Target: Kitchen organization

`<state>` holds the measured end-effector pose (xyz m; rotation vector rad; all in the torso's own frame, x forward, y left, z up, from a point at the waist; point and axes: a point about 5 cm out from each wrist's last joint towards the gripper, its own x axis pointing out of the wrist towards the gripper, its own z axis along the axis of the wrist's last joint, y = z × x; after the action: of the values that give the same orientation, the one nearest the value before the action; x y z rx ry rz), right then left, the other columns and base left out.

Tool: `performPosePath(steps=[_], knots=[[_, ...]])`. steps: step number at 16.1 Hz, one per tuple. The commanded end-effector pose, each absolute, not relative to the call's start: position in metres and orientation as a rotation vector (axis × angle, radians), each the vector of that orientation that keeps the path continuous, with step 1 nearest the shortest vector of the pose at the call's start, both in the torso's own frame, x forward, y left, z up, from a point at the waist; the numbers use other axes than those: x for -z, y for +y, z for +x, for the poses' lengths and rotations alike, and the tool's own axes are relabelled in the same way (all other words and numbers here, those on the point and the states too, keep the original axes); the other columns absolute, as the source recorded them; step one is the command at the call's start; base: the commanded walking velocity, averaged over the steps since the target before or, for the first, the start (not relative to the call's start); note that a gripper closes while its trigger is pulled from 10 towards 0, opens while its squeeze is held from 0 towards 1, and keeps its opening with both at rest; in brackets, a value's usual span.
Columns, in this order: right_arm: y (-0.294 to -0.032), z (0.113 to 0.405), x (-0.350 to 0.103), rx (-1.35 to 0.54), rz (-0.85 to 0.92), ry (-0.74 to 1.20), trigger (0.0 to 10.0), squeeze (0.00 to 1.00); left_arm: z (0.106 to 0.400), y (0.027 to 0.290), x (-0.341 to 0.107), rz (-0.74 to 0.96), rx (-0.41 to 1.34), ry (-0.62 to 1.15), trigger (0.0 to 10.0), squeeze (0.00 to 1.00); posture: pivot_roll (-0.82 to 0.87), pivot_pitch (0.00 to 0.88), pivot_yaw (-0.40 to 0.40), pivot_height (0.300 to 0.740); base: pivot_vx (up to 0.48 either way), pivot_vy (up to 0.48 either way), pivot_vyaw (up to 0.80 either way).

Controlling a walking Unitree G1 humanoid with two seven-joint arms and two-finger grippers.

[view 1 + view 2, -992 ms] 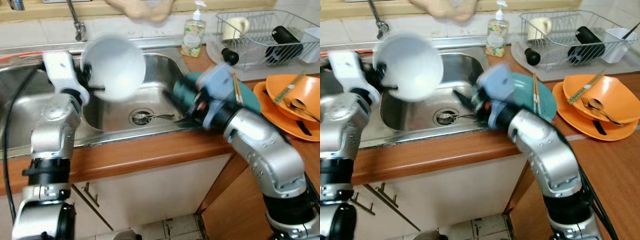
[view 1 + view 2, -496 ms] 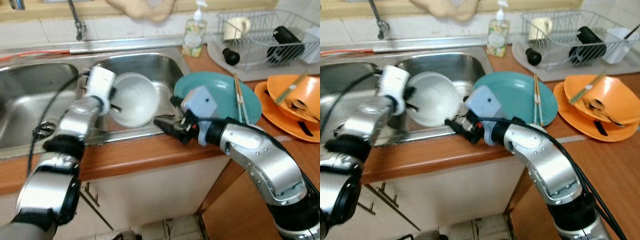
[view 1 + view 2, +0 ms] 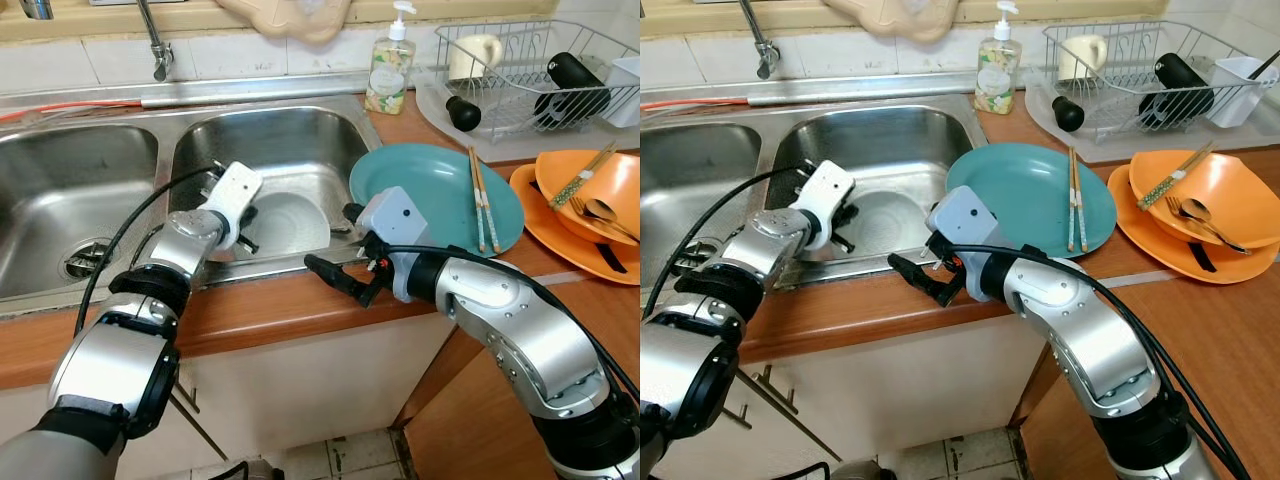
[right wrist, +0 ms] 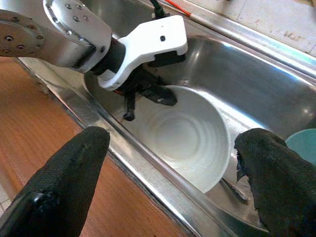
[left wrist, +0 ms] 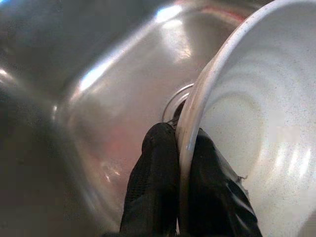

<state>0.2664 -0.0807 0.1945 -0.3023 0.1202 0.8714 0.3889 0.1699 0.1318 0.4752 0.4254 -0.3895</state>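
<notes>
Bowl (image 3: 288, 222): white, round, glossy; low in the steel sink (image 3: 280, 140), rim pinched by left gripper (image 5: 178, 163). Right gripper (image 3: 335, 278): spread wide, empty, over the wooden counter edge. Pending, likely: teal plate (image 3: 430, 195), chopsticks (image 3: 477, 195), orange plates (image 3: 590, 215). Rack (image 3: 520, 70): partly filled.

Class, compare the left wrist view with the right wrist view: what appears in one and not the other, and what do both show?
Left wrist alone: the left gripper close up, its black fingers pinching the white bowl's rim, one inside, one outside.

Right wrist alone: the open right gripper, the wooden counter edge, the teal plate's rim, the left arm's white wrist housing.

Shared: the bowl inside the steel sink basin.
</notes>
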Motion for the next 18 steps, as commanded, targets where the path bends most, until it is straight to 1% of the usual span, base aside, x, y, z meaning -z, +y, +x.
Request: performPosePath(steps=[1, 7, 12, 14, 15, 16, 17, 18], knots=[[-0.083, 0.267, -0.19, -0.848, -0.306, 0.145, 10.0, 1.0, 0.393, 0.164, -0.141, 0.501, 0.419, 0.396, 10.0, 1.0, -0.04, 0.0, 0.042, 0.74, 0.0, 0.0, 0.0], [-0.084, 0.268, -0.188, -0.832, -0.311, 0.15, 10.0, 1.0, 0.392, 0.163, -0.138, 0.51, 0.444, 0.405, 10.0, 1.0, -0.04, 0.0, 0.043, 0.74, 0.0, 0.0, 0.0], [-0.087, 0.271, -0.191, -0.788, -0.301, 0.129, 10.0, 1.0, 0.395, 0.172, -0.153, 0.448, 0.372, 0.243, 10.0, 1.0, -0.04, 0.0, 0.041, 0.74, 0.0, 0.0, 0.0], [-0.089, 0.276, -0.195, -0.751, -0.286, 0.105, 10.0, 1.0, 0.394, 0.179, -0.158, 0.386, 0.33, 0.153, 10.0, 1.0, -0.03, 0.0, 0.033, 0.74, 0.0, 0.0, 0.0], [-0.091, 0.279, -0.198, -0.728, -0.273, 0.092, 10.0, 1.0, 0.392, 0.181, -0.16, 0.357, 0.318, 0.11, 10.0, 0.67, -0.03, 0.0, 0.029, 0.74, 0.0, 0.0, 0.0], [-0.091, 0.281, -0.199, -0.713, -0.267, 0.085, 10.0, 1.0, 0.391, 0.184, -0.162, 0.334, 0.304, 0.082, 10.0, 0.13, -0.03, 0.0, 0.027, 0.74, 0.0, 0.0, 0.0], [-0.092, 0.283, -0.2, -0.702, -0.264, 0.081, 10.0, 1.0, 0.39, 0.185, -0.163, 0.313, 0.295, 0.056, 10.0, 0.0, -0.03, 0.0, 0.027, 0.74, 0.0, 0.0, 0.0], [-0.092, 0.285, -0.202, -0.686, -0.257, 0.076, 10.0, 1.0, 0.389, 0.187, -0.166, 0.282, 0.284, 0.022, 10.0, 0.0, -0.03, 0.0, 0.027, 0.74, 0.0, 0.0, 0.0]])
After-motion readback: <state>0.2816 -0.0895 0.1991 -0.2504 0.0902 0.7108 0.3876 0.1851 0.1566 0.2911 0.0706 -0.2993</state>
